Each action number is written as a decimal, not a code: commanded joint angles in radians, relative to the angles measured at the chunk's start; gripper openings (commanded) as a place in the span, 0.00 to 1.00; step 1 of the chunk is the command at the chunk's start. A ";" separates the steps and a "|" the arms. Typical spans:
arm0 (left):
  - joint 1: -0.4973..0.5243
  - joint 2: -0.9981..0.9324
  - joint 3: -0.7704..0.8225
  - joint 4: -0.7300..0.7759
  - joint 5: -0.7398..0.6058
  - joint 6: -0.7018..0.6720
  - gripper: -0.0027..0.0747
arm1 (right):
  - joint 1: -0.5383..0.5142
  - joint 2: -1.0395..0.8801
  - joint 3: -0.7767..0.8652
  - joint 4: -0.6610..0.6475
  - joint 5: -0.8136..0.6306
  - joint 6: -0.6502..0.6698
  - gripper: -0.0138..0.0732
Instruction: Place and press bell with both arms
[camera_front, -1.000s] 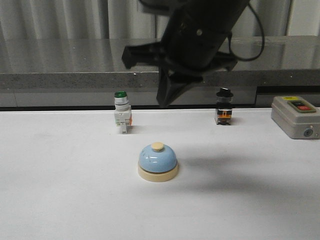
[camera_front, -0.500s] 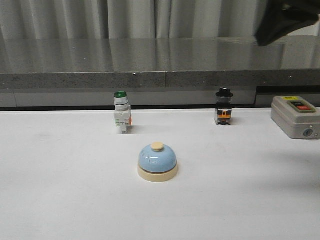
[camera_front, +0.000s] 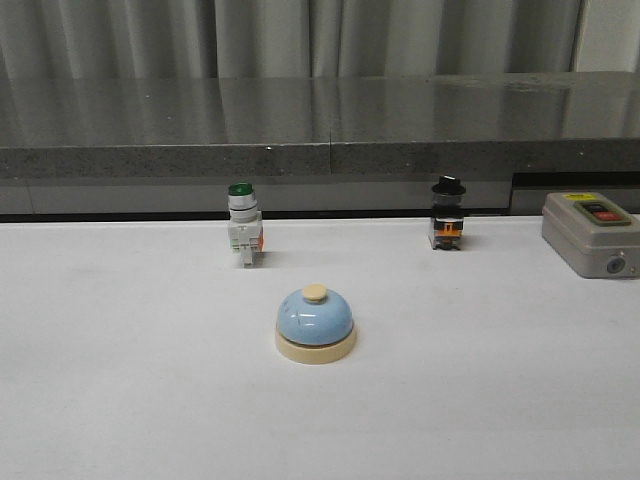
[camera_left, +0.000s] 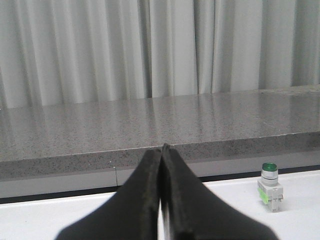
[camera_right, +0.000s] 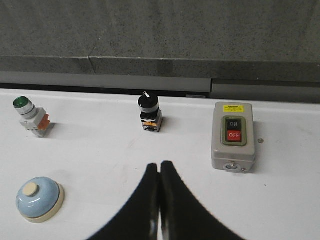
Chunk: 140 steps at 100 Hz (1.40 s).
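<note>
Light blue metal-looking bell, upright on white table: likely rigid, light, slippery-domed; best gripped at cream base. Left gripper, right gripper: closed, empty.

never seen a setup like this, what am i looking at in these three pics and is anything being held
This is a two-armed robot at a white table. One picture looks forward over the table; the other two come from cameras on each wrist, so the black wedge at the bottom is that arm's hand: the left hand and the right hand. Both are shut and hold nothing. On the table sit a light blue bell, a green-capped push-button switch, a black-knobbed switch and a grey on/off switch box. Neither arm shows in the forward view.
</note>
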 joint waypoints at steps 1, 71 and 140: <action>0.002 -0.032 0.055 -0.001 -0.079 -0.011 0.01 | -0.006 -0.108 0.016 -0.006 -0.084 -0.008 0.09; 0.002 -0.032 0.055 -0.001 -0.079 -0.011 0.01 | -0.006 -0.284 0.047 -0.006 -0.073 -0.008 0.09; 0.002 -0.032 0.055 -0.001 -0.077 -0.011 0.01 | -0.145 -0.477 0.234 -0.006 -0.106 -0.008 0.09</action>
